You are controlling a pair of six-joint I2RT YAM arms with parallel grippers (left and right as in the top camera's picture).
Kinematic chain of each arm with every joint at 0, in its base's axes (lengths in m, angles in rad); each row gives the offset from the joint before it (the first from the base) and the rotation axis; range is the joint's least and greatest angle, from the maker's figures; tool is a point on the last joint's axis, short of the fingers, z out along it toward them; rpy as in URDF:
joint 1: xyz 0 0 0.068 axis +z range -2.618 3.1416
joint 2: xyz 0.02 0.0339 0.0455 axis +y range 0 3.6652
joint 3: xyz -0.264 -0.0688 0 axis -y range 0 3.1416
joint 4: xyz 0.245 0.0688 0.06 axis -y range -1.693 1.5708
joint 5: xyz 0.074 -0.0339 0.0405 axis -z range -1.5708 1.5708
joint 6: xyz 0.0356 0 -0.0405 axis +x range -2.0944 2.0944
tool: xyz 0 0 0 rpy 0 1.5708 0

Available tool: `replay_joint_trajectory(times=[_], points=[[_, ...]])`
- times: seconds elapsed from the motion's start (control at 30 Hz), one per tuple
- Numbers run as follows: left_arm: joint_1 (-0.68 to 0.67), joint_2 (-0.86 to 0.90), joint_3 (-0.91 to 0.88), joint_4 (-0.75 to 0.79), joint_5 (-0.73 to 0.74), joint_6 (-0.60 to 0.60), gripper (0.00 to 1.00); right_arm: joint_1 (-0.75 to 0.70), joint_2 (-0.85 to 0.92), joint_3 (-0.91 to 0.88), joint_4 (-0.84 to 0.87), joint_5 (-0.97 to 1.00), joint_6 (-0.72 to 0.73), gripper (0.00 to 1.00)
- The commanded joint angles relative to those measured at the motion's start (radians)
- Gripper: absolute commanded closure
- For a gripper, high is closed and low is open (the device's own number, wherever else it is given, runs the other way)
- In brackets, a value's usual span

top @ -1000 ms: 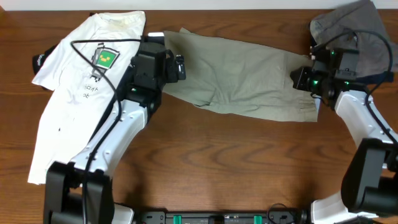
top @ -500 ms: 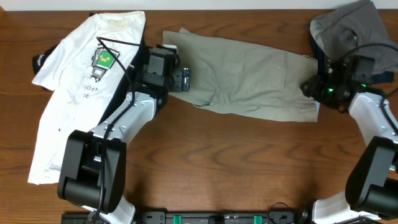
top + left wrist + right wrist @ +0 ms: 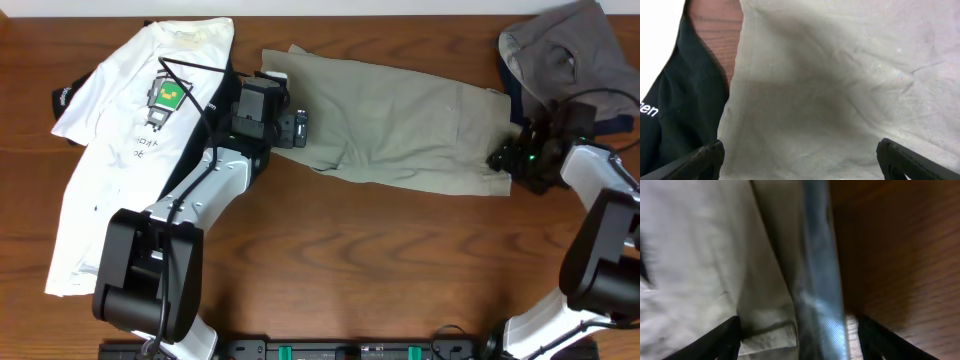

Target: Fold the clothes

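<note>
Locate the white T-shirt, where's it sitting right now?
Overhead view: the white T-shirt lies spread flat on the left side of the table, with a black garment as its nearest neighbour to the right.

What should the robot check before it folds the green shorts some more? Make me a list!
1. Left tool open over the khaki shorts: ok.
2. Right tool open at the shorts' right end: ok.
3. Shorts lying smooth: not ok, creases in the middle.
4. Shorts clear of the grey clothes: cannot tell.
5. Shorts clear of the white T-shirt: cannot tell, the arm hides part.
</note>
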Motion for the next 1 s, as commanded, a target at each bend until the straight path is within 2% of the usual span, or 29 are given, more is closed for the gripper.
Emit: replay_joint_trajectory(times=[0.0,0.17,0.23,0.37,0.53,0.7,0.73,0.97], points=[[0.004,-0.002,0.007,0.000,0.011,0.018,0.02,-0.006,0.029,0.001,-0.003,0.037,0.002,0.26],[0.004,-0.002,0.007,0.000,0.011,0.018,0.02,-0.004,0.055,0.001,0.000,0.043,0.014,0.27],[0.004,-0.001,0.007,0.000,0.011,0.018,0.02,-0.002,0.067,0.001,-0.002,0.042,0.024,0.32],[0.004,-0.001,0.007,0.000,0.011,0.017,0.02,0.025,0.087,0.001,0.002,0.020,0.037,0.52],[0.004,-0.001,0.007,0.000,0.011,0.017,0.02,0.060,0.117,0.001,0.015,0.038,0.079,0.64],[0.004,-0.001,0.007,0.000,0.011,0.017,0.02,0.058,0.132,0.001,0.008,0.085,0.108,0.96],[0.004,-0.001,0.007,0.000,0.011,0.017,0.02,0.054,0.132,0.002,0.003,0.089,0.107,0.99],[0.004,-0.001,0.007,0.008,0.011,0.017,0.02,0.006,0.105,0.060,-0.150,0.080,0.075,0.99]])
